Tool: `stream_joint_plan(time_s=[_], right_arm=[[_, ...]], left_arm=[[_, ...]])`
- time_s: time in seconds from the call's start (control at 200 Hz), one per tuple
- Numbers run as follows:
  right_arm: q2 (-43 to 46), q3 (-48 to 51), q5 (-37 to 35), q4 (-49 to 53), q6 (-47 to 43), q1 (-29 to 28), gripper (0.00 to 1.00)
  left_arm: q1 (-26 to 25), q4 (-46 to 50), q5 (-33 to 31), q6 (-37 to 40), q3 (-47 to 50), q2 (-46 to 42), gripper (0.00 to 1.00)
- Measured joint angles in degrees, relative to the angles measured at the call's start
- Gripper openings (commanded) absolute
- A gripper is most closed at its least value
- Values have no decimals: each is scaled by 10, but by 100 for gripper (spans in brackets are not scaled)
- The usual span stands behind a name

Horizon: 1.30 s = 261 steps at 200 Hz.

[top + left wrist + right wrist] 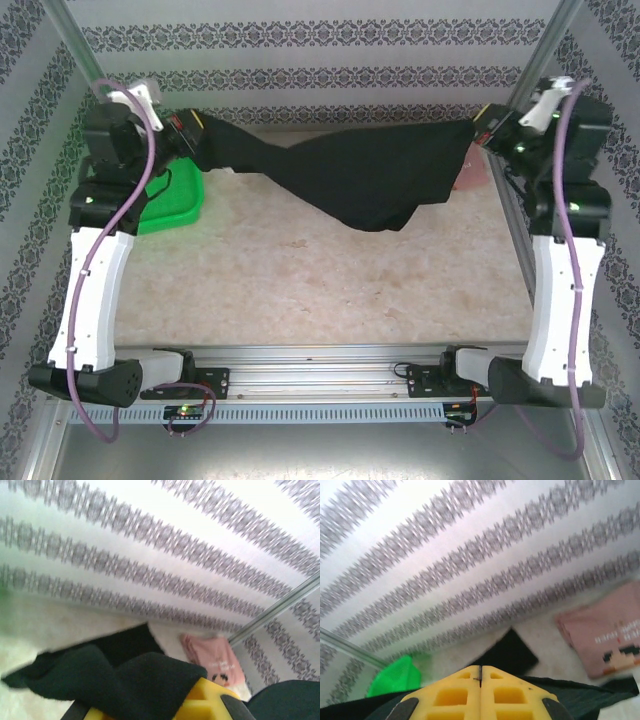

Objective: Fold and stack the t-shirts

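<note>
Spreading step: the black t-shirt point(360, 175) hangs stretched above the table point(300, 290), left jaws clenched on its 10 o'clock end, right jaws on its 2 o'clock end. Pink t-shirt point(470, 180) lies at 2 o'clock. Next, probably: lower both ends evenly, flat.

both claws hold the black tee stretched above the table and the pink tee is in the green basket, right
No: the pink tee lies on the table at the far right, apart from the green basket at the far left; the top external view shows it. The left claw and right claw do hold the black tee stretched above the table.
</note>
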<state>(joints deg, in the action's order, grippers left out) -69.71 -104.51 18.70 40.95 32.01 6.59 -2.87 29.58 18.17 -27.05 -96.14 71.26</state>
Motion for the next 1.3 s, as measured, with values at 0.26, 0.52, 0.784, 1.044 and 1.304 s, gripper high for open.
stream_joint_plan(time_s=[0.26, 0.52, 0.784, 1.044, 1.304], right_arm=[[28, -145, 58, -18, 24, 38, 0], [19, -198, 91, -27, 41, 38, 0], [-112, -219, 120, -35, 56, 38, 0], [-302, -312, 135, -39, 69, 38, 0], [-557, -641, 167, -75, 152, 55, 0]], left_arm=[[0, -20, 16, 9, -116, 2, 0], [0, -30, 50, 9, -221, 62, 0], [0, -66, 92, -25, -306, 200, 0], [12, -95, 139, -125, -521, 419, 0], [63, -178, 148, -279, -668, 581, 0]])
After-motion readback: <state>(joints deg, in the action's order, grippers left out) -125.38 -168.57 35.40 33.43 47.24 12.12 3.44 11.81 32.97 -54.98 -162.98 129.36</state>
